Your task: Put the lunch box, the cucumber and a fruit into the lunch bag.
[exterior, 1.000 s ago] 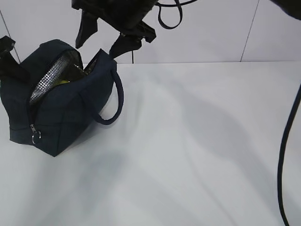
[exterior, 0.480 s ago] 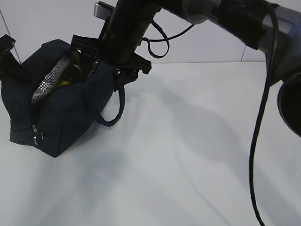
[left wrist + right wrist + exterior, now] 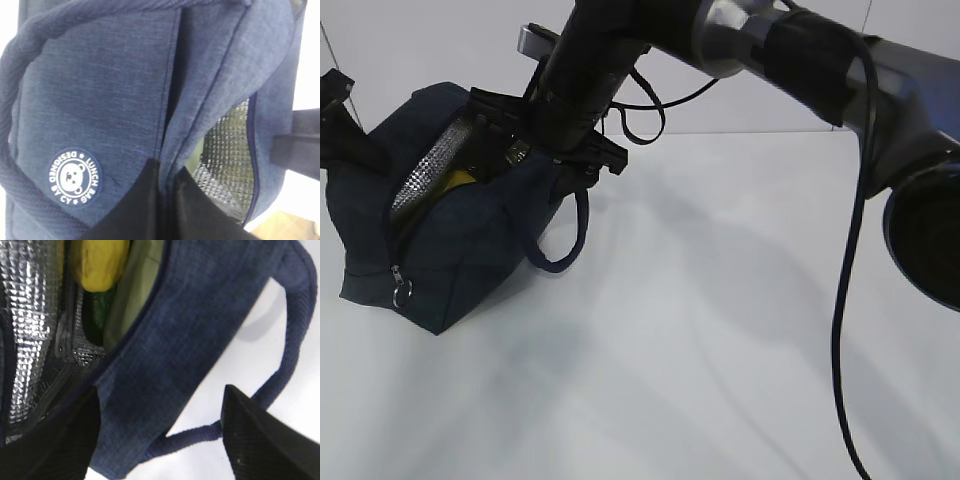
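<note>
The black right arm [image 3: 780, 50] slants down from the upper right of the exterior frame to the upper left, its black two-fingered right gripper [image 3: 160, 435] spread wide, one finger [image 3: 260, 440] at lower right of its wrist view. The black left gripper [image 3: 165, 200] is pinched closed at bottom centre of its view

The lunch bag [image 3: 470, 250] is dark navy woven fabric with a silver quilted grid lining and a round navy badge [image 3: 74, 177] printed in white with a bear face. Inside show a yellow fruit [image 3: 99, 262], a dark green cucumber [image 3: 101, 307] and a pale sage-green lid [image 3: 135, 287]. The counter [image 3: 740, 330] is plain white
</note>
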Motion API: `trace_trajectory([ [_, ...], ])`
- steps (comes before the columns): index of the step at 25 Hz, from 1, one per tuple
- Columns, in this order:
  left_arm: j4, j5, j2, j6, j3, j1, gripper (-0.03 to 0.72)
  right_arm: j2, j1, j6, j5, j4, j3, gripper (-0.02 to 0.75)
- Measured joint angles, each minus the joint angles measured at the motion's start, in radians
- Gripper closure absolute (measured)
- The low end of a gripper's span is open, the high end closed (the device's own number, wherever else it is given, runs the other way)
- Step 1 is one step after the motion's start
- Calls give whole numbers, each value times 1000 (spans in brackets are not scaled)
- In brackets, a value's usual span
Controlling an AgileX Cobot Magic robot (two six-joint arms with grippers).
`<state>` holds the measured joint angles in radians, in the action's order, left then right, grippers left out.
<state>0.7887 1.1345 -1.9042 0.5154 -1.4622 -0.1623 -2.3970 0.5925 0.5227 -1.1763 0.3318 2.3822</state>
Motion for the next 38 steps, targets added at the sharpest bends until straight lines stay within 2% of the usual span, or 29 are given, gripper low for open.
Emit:
trace_trajectory([
  [31, 37, 23, 0, 0, 0, 0, 692, -30, 0, 3, -57, 3, 0, 183],
  [33, 37, 23, 0, 0, 0, 0, 692, -30, 0, 3, -57, 3, 0, 213],
  [38, 59, 25, 0, 0, 0, 0, 692, -30, 0, 3, -57, -7, 0, 385],
])
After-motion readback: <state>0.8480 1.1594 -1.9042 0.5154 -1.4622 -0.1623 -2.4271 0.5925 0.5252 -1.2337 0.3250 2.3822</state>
